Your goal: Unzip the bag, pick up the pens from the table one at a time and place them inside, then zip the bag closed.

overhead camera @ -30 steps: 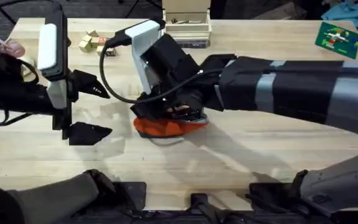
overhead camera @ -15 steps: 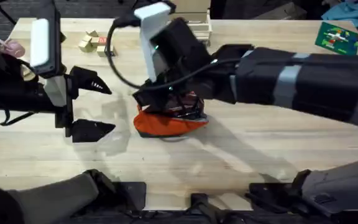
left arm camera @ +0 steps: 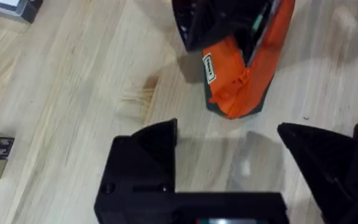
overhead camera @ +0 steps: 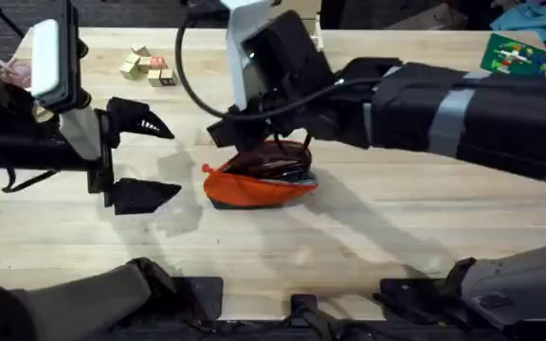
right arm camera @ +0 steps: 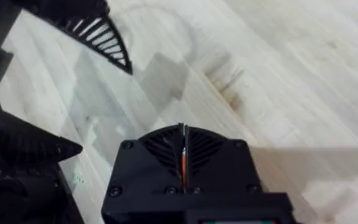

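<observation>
Overhead, we see the orange bag (overhead camera: 259, 183) lying mid-table (overhead camera: 368, 237), the right gripper (overhead camera: 254, 137) just above it, while the left gripper (overhead camera: 145, 156) waits beside it, spread wide. Our left wrist view shows the bag's end near its fingers (left arm camera: 145, 155). In our right wrist view, the right fingers (right arm camera: 182, 155) are pressed together.

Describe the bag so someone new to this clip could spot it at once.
On the light wooden table, look near the middle, just under the right gripper reaching across from the right. The bag is a small oblong orange fabric pouch, open on top; nothing else nearby is orange.
</observation>
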